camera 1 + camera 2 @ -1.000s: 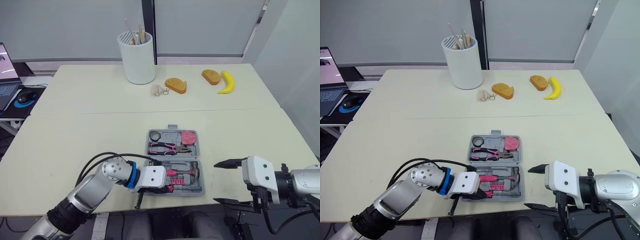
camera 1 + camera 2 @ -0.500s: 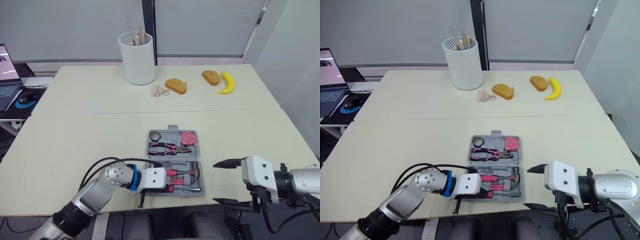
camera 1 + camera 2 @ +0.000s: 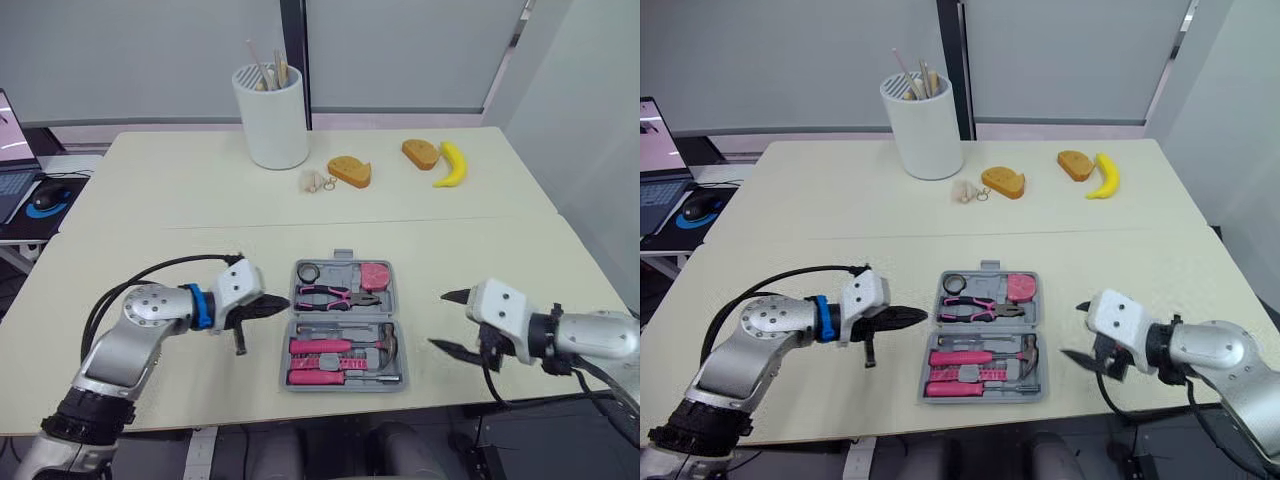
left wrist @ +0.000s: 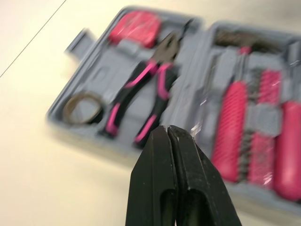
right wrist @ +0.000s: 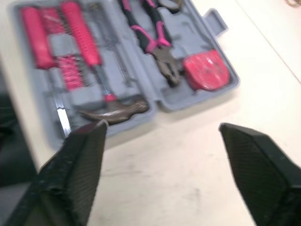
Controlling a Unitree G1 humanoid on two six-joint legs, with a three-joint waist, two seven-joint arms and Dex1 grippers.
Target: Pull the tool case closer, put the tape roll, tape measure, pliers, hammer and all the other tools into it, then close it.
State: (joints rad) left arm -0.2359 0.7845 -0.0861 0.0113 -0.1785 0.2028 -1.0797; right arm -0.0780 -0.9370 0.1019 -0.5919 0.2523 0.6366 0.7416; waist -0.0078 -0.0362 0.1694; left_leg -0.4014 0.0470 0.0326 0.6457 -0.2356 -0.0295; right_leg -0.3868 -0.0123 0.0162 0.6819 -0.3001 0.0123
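The grey tool case [image 3: 390, 300] lies open on the table near the front edge. Its far half holds the tape roll [image 3: 310, 271], pink-handled pliers [image 3: 335, 295] and pink tape measure [image 3: 376, 274]. The near half holds the hammer [image 3: 352, 345] and pink screwdrivers [image 3: 325, 377]. My left gripper [image 3: 277, 303] is shut and empty, its tip just left of the case's middle; the left wrist view shows its fingers [image 4: 181, 160] pressed together above the pliers [image 4: 141, 101]. My right gripper [image 3: 440, 320] is open and empty, to the right of the case, with the hammer [image 5: 113, 110] ahead of it.
A white cup of sticks [image 3: 270, 115] stands at the table's far side, with a small keyring object [image 3: 315, 181], two bread pieces [image 3: 350, 171] [image 3: 422, 153] and a banana [image 3: 452, 163] to its right. A side desk to the far left carries a mouse [image 3: 45, 195].
My left gripper has drawn back from the case's near half to its left side, uncovering the tools there. My right gripper has shifted forward and stays open.
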